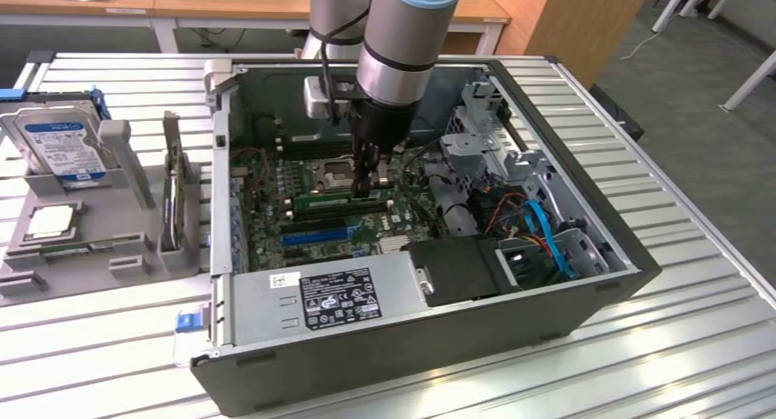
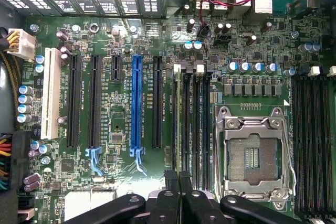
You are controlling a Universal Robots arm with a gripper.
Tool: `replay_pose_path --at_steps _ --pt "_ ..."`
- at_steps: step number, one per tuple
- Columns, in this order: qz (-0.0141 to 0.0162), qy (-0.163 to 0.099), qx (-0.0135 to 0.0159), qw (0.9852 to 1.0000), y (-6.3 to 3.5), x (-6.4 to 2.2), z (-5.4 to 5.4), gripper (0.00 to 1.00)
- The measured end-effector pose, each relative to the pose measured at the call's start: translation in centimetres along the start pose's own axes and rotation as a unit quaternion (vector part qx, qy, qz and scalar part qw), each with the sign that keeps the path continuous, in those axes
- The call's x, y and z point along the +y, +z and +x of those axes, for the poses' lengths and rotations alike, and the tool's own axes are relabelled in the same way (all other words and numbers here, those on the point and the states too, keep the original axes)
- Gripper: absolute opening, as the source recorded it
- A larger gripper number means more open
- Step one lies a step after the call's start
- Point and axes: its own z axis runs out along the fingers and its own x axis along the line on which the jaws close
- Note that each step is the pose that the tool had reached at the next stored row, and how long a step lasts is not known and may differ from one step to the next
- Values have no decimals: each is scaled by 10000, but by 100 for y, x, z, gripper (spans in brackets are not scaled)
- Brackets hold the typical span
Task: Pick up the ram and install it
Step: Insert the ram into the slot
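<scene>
Inside the open dark metal computer case (image 1: 424, 364), the long, thin green ram stick (image 1: 325, 201) is standing on edge in a memory slot. We are holding the black gripper (image 1: 367, 192) directly over it, jaws pressed together at its top edge.

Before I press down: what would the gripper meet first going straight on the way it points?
Likely the ram, right at the gripper tip, over the memory slots beside the CPU socket; whether it's already seated is unclear.
</scene>
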Motion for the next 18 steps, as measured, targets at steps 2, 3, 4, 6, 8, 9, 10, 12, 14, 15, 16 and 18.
replay_pose_path --at_steps 2,3,4,6,8,9,10,12,14,15,16,18 --pt "2 0 -1 10000 21 -2 0 11" --pt "2 0 0 10000 30 -2 1 11" --pt "2 0 0 10000 36 -3 1 11" --pt "2 0 0 10000 36 -3 2 11" --pt "2 0 1 10000 35 -3 2 11" --pt "2 0 0 10000 37 -3 1 11" --pt "3 0 -2 10000 41 -3 1 11" --pt "2 2 -1 10000 46 -4 2 11" --pt "2 3 0 10000 46 -3 2 11" --pt "2 3 0 10000 46 -3 2 11" --pt "2 3 0 10000 46 -4 2 11" --pt "2 8 0 10000 47 -7 2 11"
